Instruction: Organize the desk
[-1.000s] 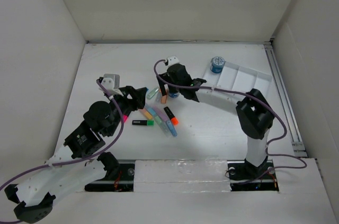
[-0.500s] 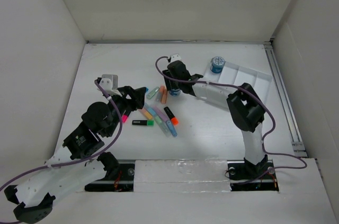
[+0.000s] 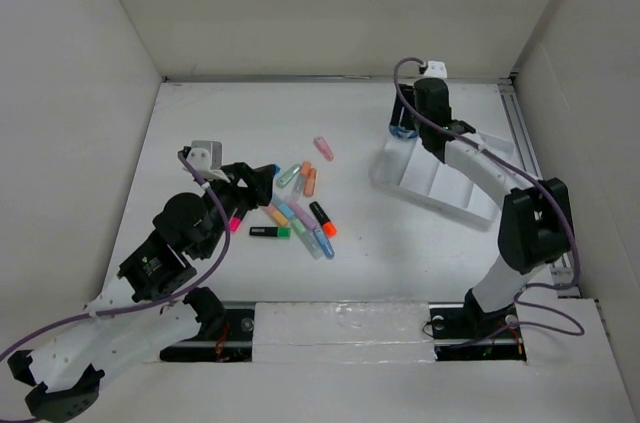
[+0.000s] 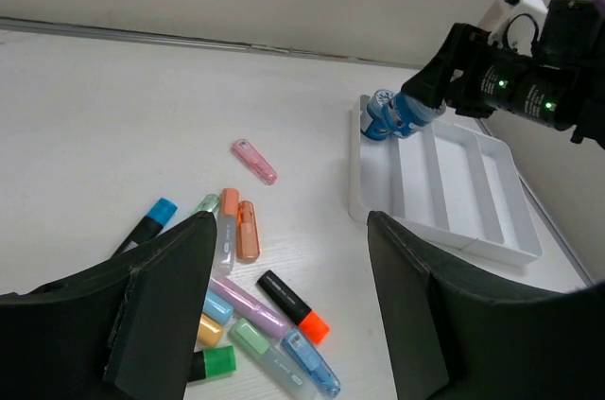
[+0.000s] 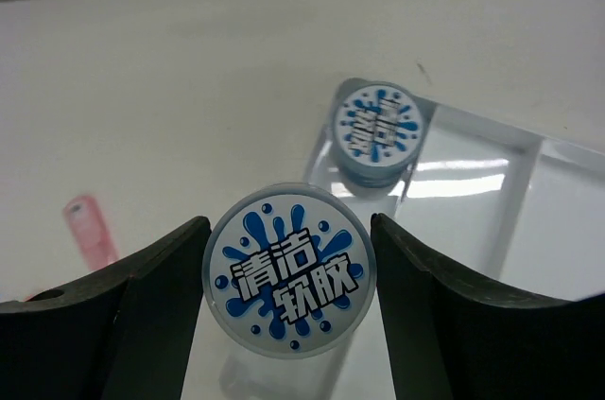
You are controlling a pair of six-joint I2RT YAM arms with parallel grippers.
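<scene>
The desk (image 3: pixel 220 133) is a white tabletop. My right gripper (image 3: pixel 412 125) is shut on a round jar with a blue-and-white lid (image 5: pixel 288 282), held just above the far-left corner of the white compartmented tray (image 3: pixel 440 181). A second identical jar (image 5: pixel 376 129) sits in that corner compartment. My left gripper (image 3: pixel 262 181) is open and empty, above a loose pile of highlighters (image 3: pixel 298 215), which also shows in the left wrist view (image 4: pixel 255 310). A pink highlighter (image 3: pixel 323 148) lies apart, further back.
White walls enclose the desk on three sides. A metal rail (image 3: pixel 340 321) runs along the right edge. The tray's other compartments (image 4: pixel 463 182) hold nothing. A black highlighter with a green cap (image 3: pixel 268 232) lies at the near left of the pile.
My right arm has swung from beside the highlighters back and to the right, carrying the jar to the tray's far-left corner. The pink highlighter has come into sight. My left arm has stayed still.
</scene>
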